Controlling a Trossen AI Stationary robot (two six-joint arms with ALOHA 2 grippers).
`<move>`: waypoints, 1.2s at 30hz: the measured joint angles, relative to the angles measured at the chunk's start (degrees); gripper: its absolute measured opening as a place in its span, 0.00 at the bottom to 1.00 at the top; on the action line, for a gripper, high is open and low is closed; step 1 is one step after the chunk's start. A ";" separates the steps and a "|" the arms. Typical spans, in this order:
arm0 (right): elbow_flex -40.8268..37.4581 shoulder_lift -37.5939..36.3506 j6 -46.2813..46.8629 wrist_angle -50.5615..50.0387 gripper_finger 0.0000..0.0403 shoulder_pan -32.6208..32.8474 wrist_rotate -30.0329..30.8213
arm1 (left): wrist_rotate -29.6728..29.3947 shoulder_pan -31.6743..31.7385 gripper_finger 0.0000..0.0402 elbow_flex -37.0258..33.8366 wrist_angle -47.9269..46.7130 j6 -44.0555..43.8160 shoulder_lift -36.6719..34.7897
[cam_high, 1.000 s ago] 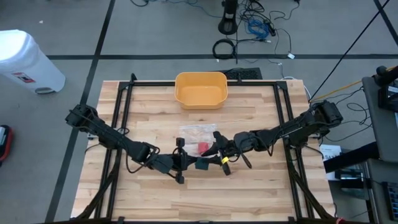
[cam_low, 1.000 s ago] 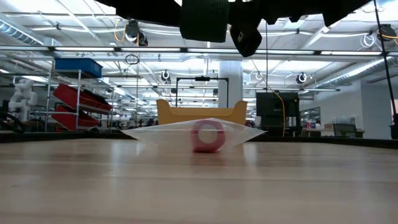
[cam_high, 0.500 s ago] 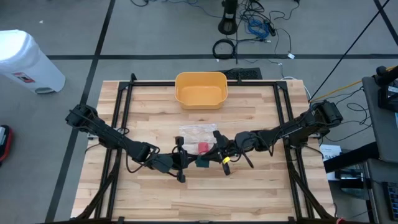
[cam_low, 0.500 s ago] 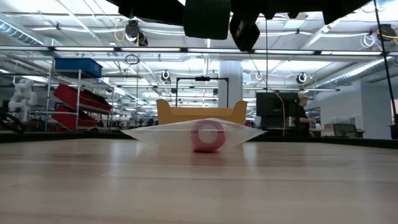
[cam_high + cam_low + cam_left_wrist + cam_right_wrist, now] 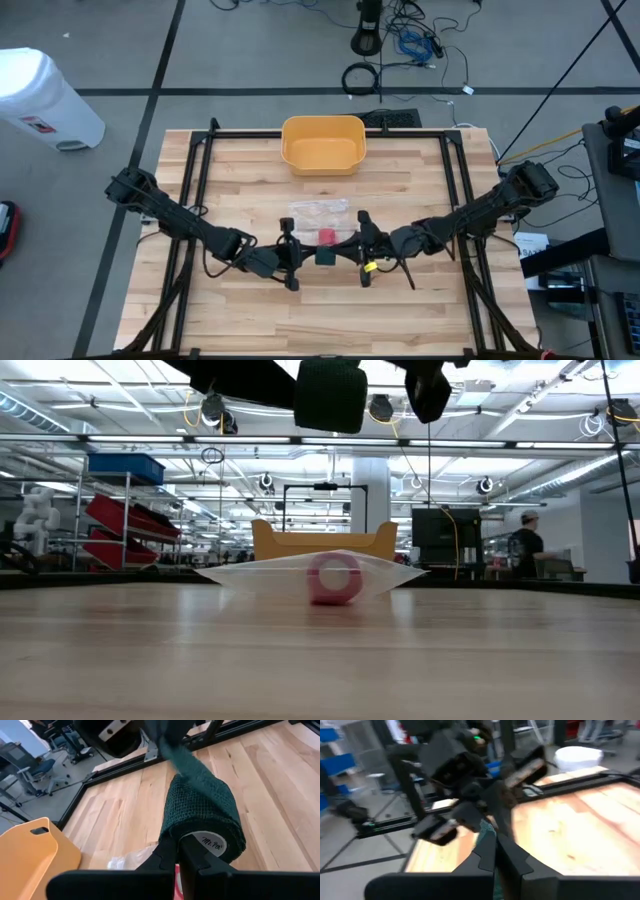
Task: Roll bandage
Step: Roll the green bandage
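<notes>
Above the middle of the wooden table [image 5: 240, 310], two dark arms meet over a roll of dark green bandage [image 5: 326, 257]. The left gripper [image 5: 296, 257] has its fingers pressed together on the roll's cardboard core, holding it clear of the tabletop, as the left wrist view shows [image 5: 202, 822]. A loose strip of the bandage runs from the roll toward the right gripper [image 5: 352, 247], whose fingers are closed; they appear to pinch that free end, though the right wrist view is too blurred to be sure. Just beyond the roll, a pink roll [image 5: 334, 578] sits inside a clear plastic bag [image 5: 250, 572] lying flat on the wood. A yellow bin [image 5: 322, 144] stands at the table's far edge. A person [image 5: 524, 547] stands in the room behind.
</notes>
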 joint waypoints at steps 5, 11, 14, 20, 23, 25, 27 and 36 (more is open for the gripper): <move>0.00 0.04 -0.13 -0.77 0.00 -0.28 2.43 | -0.09 0.02 0.00 0.00 0.08 0.00 0.00; 0.00 1.56 3.58 -3.01 0.00 -1.78 1.98 | -0.13 0.00 0.00 0.00 0.79 0.02 0.00; 0.00 2.64 4.55 -3.18 0.00 -1.88 1.84 | -0.11 -0.02 0.00 0.00 1.39 0.07 0.00; 0.02 2.15 4.56 -3.44 0.10 -1.71 2.08 | -0.10 -0.04 0.00 0.00 1.83 0.03 0.00; 0.02 0.77 4.30 -4.26 0.20 -1.32 2.36 | -0.09 -0.15 0.00 0.00 2.17 0.04 0.00; 0.02 -0.70 4.13 -5.44 0.27 -1.27 2.88 | -0.09 -0.15 0.00 0.00 2.13 0.02 0.00; 0.02 -2.29 4.23 -7.05 0.33 -1.25 4.00 | -0.08 -0.15 0.00 0.00 2.09 0.02 0.00; 0.07 -2.10 2.88 -3.63 0.35 -1.01 0.74 | -0.09 -0.15 0.00 0.00 2.09 0.02 0.00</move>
